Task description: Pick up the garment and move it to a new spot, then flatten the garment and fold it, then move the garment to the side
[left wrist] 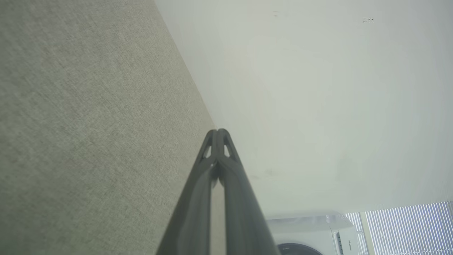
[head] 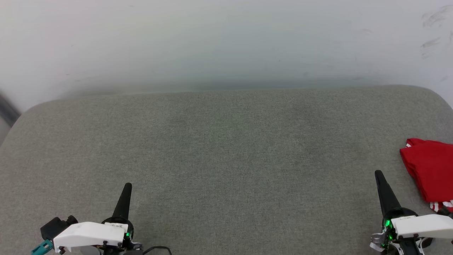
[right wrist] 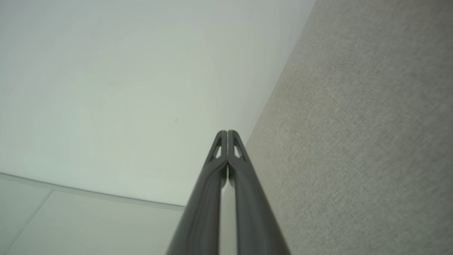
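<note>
The garment (head: 430, 170), a compact red bundle at 3 o'clock on the grey desk (head: 226, 159), looks folded and set aside, so the nearby right gripper (head: 378, 173) and the left gripper (head: 127, 186) at 7 o'clock, jaws together and empty, should retreat without snagging it.

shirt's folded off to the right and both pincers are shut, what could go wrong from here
The garment lies close beside the right pincer; a sideways swing of that arm could snag it and undo the fold. It also runs past the head view's right edge, so how near it sits to the rim of the grey cushion cannot be checked; it might slide off.
</note>
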`<state>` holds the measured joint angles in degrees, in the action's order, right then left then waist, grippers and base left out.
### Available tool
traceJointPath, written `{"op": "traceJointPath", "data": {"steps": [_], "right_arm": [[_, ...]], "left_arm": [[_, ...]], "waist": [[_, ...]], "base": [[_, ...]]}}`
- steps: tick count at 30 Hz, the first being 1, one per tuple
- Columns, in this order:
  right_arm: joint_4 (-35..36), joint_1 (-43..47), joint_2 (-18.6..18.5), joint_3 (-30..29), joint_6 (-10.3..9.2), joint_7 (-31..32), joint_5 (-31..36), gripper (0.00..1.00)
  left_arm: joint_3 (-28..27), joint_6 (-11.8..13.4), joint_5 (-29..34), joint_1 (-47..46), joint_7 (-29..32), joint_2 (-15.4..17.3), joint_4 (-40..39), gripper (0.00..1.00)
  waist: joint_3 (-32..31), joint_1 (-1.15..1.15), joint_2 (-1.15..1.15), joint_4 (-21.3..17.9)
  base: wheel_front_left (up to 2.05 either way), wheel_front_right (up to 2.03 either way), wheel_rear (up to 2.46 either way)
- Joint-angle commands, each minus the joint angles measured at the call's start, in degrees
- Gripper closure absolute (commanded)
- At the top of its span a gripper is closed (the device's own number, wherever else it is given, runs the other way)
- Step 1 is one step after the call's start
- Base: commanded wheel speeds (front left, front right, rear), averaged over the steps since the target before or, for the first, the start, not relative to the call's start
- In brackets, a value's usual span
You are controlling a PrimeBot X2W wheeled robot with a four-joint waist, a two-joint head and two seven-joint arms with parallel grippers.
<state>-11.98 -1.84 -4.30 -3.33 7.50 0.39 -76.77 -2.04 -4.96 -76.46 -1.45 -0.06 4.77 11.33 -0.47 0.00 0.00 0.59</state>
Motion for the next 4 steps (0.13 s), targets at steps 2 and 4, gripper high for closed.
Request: {"op": "traceJointPath", "data": {"steps": [2, 4], "right_arm": [[0.0, -1.3, -0.3, -0.3, -0.01, 0.5, -1.8, 1.0], [-0.1, -1.6, -0.3, -0.3, -0.01, 0.7, -2.7, 1.0]], "left_arm": [[-0.3, -0.5, -1.7, -1.2, 0.5, 0.2, 0.1, 1.0], [-0.4, -0.7, -2.7, -1.6, 0.8, 0.2, 0.2, 1.0]], "waist": [[0.0, 0.0, 0.0, 0.0], [0.1, 0.0, 0.0, -0.1]], "base": [[0.0, 0.0, 0.0], [0.0, 0.0, 0.0]]}}
